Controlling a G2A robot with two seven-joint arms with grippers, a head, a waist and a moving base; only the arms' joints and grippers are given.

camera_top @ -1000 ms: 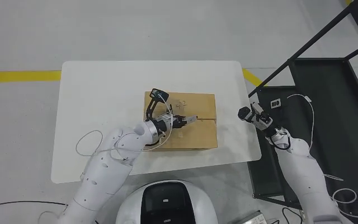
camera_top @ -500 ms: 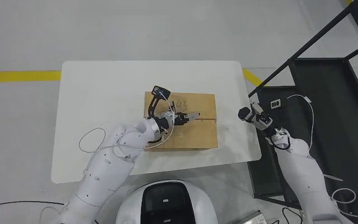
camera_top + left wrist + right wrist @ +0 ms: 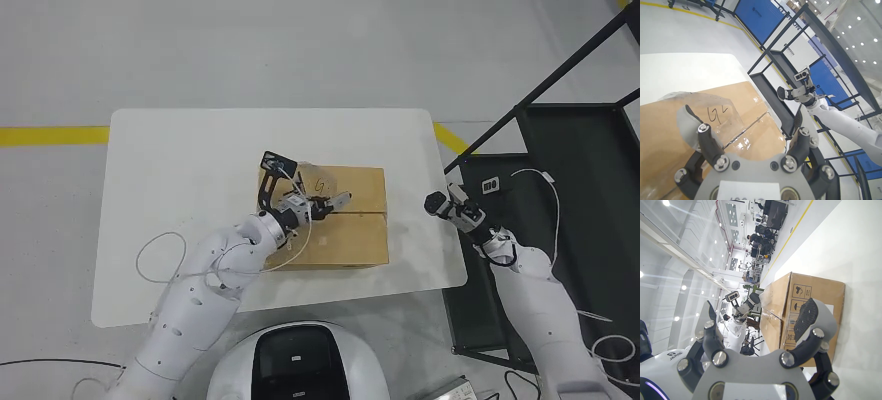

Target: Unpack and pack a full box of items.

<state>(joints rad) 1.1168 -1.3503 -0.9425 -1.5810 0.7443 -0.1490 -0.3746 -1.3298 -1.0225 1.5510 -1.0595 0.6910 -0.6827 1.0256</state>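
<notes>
Left hand (image 3: 336, 203) over box (image 3: 360, 240) (taped)

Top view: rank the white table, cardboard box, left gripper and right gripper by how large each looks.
1. white table
2. cardboard box
3. left gripper and right gripper: they look about alike, and their height toward the camera is unclear, so these two are not ranked.

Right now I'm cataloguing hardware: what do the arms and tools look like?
White shells cover the left arm and right arm; a thin white cable loops beside the left. The left tool and right tool have grey plates, black links, silver screws, black textured pads.
</notes>
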